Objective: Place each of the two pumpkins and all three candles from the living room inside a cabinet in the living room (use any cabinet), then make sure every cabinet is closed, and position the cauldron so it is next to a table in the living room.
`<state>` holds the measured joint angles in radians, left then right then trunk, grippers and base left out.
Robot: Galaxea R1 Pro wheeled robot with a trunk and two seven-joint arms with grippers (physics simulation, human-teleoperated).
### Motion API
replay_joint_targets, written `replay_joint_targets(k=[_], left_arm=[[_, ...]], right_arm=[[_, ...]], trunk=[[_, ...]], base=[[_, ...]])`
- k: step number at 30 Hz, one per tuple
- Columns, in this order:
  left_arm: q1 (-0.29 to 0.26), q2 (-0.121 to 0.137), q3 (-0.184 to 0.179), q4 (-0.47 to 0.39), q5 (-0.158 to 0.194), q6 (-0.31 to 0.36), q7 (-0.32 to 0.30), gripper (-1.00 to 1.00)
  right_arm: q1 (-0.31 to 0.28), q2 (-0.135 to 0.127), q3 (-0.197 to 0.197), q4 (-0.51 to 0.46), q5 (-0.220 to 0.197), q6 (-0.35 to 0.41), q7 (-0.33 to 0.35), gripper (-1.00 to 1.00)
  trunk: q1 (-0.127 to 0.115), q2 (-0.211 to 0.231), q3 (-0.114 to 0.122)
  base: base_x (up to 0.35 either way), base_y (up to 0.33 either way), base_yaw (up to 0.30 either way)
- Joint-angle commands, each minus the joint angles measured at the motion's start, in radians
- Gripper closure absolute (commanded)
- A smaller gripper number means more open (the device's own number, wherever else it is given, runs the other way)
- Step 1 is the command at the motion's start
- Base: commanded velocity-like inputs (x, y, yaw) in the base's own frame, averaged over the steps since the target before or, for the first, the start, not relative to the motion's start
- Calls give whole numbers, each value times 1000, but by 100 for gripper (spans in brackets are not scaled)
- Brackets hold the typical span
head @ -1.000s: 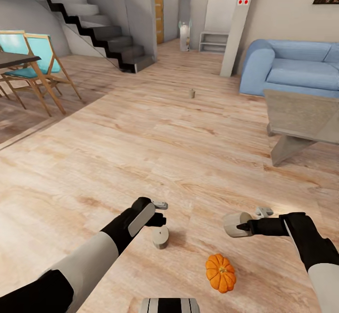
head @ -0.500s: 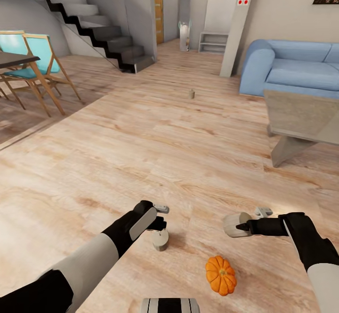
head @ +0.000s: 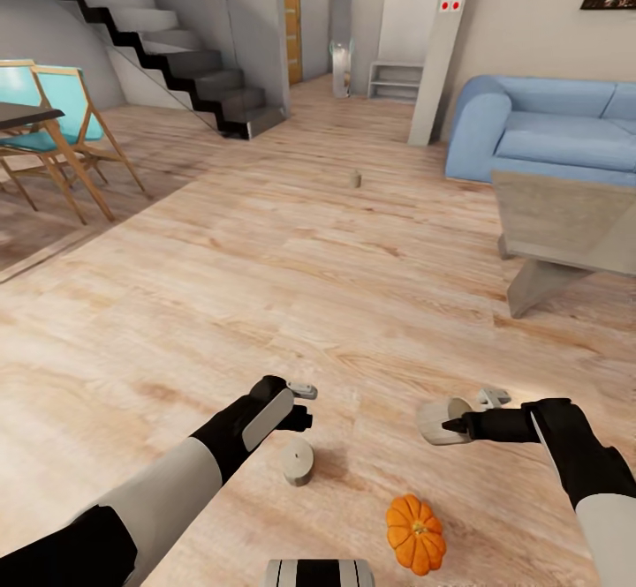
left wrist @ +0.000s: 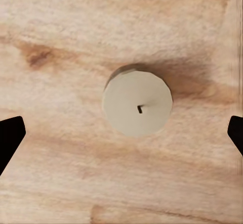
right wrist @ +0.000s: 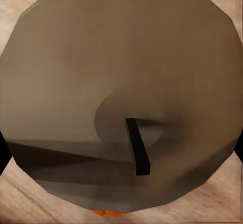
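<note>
Right pincer (head: 452,424) clenching 1 candle (head: 435,420), lifted for carrying. Left pincer (head: 300,403) released, hovering above 2nd candle (head: 298,462) on floor, lining up grasp. Pumpkin (head: 415,534) lying at 5 o'clock of it.

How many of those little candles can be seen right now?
3: one candle on the floor under the left end effector, one held candle in the right end effector, one far candle out on the floor.
</note>
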<state>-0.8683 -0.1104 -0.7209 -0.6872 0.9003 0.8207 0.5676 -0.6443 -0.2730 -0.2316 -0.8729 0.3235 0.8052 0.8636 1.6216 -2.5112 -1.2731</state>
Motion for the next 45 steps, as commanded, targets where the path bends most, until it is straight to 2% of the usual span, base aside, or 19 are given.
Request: replay_joint_targets(k=[1,15,21,26,30,40,43,45], left_arm=[[0,0,0,-1,0,0,0,-100],[2,0,0,1,0,0,0,-100],[2,1,0,1,-1,1,0,-100],[30,26,0,12,7,17,-2,-100],[52,27,0,35,8,24,-2,-100],[103,25,5,26,9,23,-1,-100],[103,25,6,23,9,23,-2,-100],[103,25,9,22,9,23,-3,-100]], right_arm=[[0,0,0,0,0,0,0,100],[0,0,0,0,0,0,0,100],[0,0,0,0,0,0,0,100],[-29,29,-1,-22,-53,-16,6,100],[-44,52,1,-37,-96,-17,6,100],[-44,110,2,-40,-181,-17,4,100],[-44,127,0,-40,-185,-17,4,100],[-44,127,0,-40,-185,-17,4,100]], trunk=[[0,0,1],[0,0,17],[0,0,19],[0,0,19],[0,0,19],[0,0,19],[0,0,19],[0,0,22]], base=[[0,0,-201],[2,6,-208],[107,207,-44],[0,0,0],[0,0,0],[0,0,0],[0,0,0],[0,0,0]])
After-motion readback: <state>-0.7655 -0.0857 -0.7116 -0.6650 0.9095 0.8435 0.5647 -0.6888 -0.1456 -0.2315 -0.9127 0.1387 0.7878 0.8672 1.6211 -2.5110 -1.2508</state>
